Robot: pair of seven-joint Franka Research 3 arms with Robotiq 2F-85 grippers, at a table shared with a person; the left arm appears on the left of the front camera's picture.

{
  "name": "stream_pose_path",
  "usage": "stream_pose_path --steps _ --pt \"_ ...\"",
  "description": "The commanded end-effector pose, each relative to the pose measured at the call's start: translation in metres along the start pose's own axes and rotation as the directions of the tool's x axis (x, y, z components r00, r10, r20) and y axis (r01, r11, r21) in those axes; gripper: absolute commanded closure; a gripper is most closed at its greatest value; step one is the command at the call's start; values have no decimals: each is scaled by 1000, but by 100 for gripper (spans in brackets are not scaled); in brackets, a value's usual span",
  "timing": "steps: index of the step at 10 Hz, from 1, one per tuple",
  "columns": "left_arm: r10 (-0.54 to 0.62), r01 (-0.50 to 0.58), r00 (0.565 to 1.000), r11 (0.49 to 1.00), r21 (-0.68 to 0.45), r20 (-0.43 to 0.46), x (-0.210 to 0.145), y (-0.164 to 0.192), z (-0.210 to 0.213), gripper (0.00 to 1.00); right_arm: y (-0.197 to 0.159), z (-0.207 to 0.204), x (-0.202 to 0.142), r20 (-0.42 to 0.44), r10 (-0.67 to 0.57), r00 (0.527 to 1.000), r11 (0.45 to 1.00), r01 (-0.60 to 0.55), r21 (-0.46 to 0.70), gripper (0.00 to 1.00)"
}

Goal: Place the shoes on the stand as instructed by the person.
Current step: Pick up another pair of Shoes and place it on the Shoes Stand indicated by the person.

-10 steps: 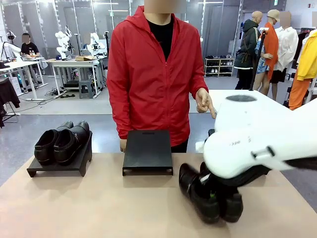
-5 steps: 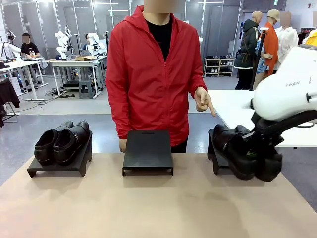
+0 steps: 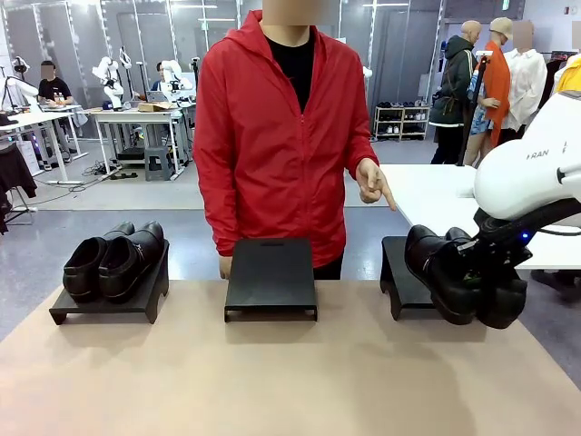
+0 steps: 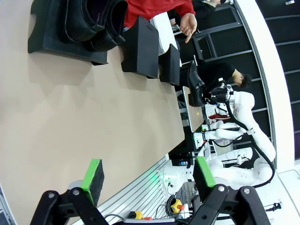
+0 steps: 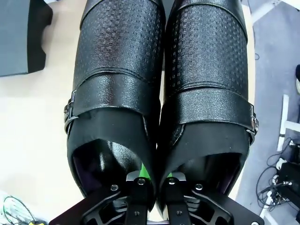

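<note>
One pair of glossy black shoes rests on the left stand. The second pair hangs just above the right stand, tilted with its toes toward that stand. My right gripper is shut on this pair, fingers pinching the two inner walls together. The person in the red jacket points a hand down at the right stand. My left gripper is open above the table's near edge, far from the shoes on the left stand.
The middle stand is bare, right in front of the person. A black stand's corner shows left of the held shoes. Bare tan tabletop spreads before the stands. A white table stands behind on the right.
My right arm lifted the pair from the table's front right and carried it up and back to the right stand, then eased slightly right. The person's hand keeps pointing.
</note>
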State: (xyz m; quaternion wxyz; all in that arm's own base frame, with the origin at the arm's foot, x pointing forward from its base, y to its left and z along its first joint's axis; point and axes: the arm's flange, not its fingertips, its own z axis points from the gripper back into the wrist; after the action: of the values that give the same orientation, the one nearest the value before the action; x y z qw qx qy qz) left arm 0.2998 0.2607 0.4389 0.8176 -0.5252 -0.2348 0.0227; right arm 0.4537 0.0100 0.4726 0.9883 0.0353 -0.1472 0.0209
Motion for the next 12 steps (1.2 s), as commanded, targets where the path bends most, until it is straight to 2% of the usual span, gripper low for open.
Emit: stream_pose_path --steps 1,3,4,6,8,12 --pt "-13 13 1000 1000 -12 -4 -3 0 1 2 1 9 0 8 5 1000 1000 -5 -1 100" --pt "-13 13 1000 1000 -12 -4 -3 0 1 2 1 9 0 8 5 1000 1000 -5 -1 100" --pt "-13 13 1000 1000 -12 -4 -3 0 1 2 1 -1 -2 -16 1 1000 1000 -1 1 92" --pt "-13 13 1000 1000 -12 -4 -3 0 1 2 8 -12 31 104 -47 993 999 49 -18 92" --pt "-13 13 1000 1000 -12 -4 -3 0 1 2 12 -14 59 145 -59 988 998 61 -9 92" --pt "-13 13 1000 1000 -12 -4 -3 0 1 2 14 -39 93 164 -111 980 993 115 -11 92"
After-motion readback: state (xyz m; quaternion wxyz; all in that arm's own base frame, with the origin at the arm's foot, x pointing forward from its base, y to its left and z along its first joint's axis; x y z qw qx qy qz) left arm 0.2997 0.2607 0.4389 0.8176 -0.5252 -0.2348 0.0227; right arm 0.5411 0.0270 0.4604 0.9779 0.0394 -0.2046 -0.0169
